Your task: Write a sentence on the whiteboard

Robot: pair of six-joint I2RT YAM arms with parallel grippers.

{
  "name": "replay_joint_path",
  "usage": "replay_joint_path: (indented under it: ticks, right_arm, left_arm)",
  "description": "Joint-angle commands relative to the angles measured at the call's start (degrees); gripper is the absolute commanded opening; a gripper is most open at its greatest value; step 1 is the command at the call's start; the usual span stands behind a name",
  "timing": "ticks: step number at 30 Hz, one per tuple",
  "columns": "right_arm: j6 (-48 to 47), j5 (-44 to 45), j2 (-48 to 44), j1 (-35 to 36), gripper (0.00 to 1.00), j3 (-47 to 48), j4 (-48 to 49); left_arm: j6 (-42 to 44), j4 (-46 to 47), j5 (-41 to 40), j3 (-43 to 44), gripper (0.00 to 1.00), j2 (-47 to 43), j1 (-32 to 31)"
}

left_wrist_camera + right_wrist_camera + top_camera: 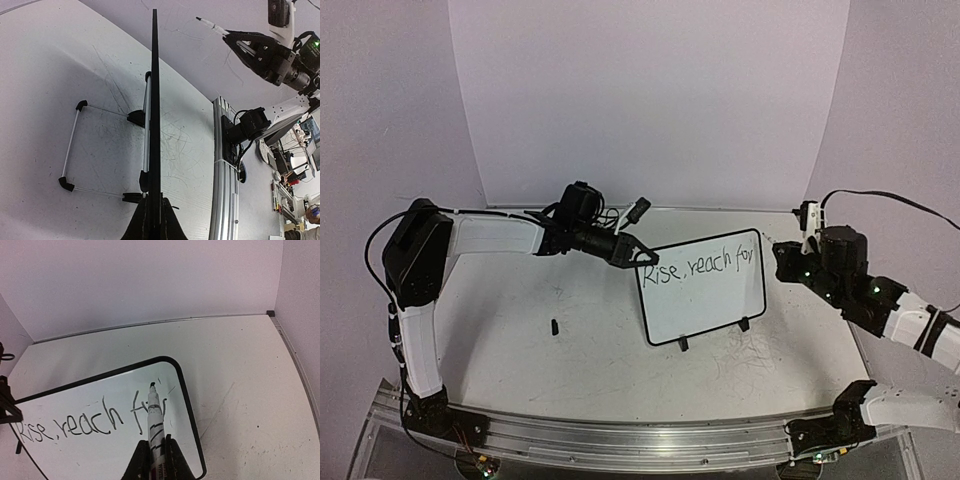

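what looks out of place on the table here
A small black piece, maybe a pen cap, lies loose on the table left of the whiteboard. Stray scribbles mark the tabletop just in front of the board. Nothing looks spilled or broken.

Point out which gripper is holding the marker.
The right gripper: it is shut on the white marker with the black tip. The left gripper holds no pen; it clamps the edge of the whiteboard instead.
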Motion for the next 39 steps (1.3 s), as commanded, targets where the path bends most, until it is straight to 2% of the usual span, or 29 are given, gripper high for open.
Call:
replay_joint_path:
  ticks: [1, 2, 6, 11, 16, 22, 27, 29, 31, 34, 39]
  right_arm:
    - [-1.36, -5.71, -3.09, -0.23, 0.0, 0.44, -3.83]
    - [-1.31, -6.75, -3.3, -0.2, 0.0, 0.09, -3.89]
    - [-1.09, -10.76, -2.84, 0.32, 0.0, -0.9, -3.54]
    - [-0.74, -11.37, -2.52, 3.1, 0.0, -0.51, -3.22]
    - [-0.47, -9.3, -1.24, 7.47, 0.0, 0.82, -3.52]
    - [0.66, -5.17, 2.96, 13.93, 0.0, 2.6, -3.52]
    - [0.82, -5.35, 6.53, 16.01, 0.0, 4.25, -2.58]
    - [0.65, -5.78, 7.46, 16.19, 0.0, 4.29, -1.32]
    - [0.48, -6.1, 8.48, 16.28, 0.0, 4.65, -0.4]
    - [0.21, -6.75, 9.72, 16.33, 0.0, 5.46, 0.25]
    - [-0.03, -6.75, 9.96, 16.37, 0.0, 5.33, 0.88]
  left_arm:
    - [0.9, -2.58, 0.95, 0.63, 0.02, -1.77, -1.19]
    - [0.89, -2.97, 0.47, 0.79, 0.06, -1.81, -1.19]
    - [1.67, -4.35, -2.2, 1.22, 0.35, -2.72, -1.16]
    - [1.83, -5.11, -4.36, 1.66, 0.7, -4.97, -1.01]
    - [-0.23, -5.78, -6.29, 1.15, 0.87, -8.17, -0.9]
    - [-9.03, -2.45, -11.28, -8.48, 0.89, -15.12, -0.96]
    - [-16.74, 10.2, -17.0, -21.7, 0.8, -22.33, -2.01]
    - [-18.77, 14.0, -20.24, -26.15, 0.8, -24.58, -2.79]
    - [-22.54, 22.82, -21.3, -31.29, 0.81, -26.01, -3.19]
    - [-26.95, 34.11, -21.37, -37.24, 0.83, -25.55, -3.4]
    - [-26.6, 40.07, -20.61, -37.87, 0.85, -21.95, -5.77]
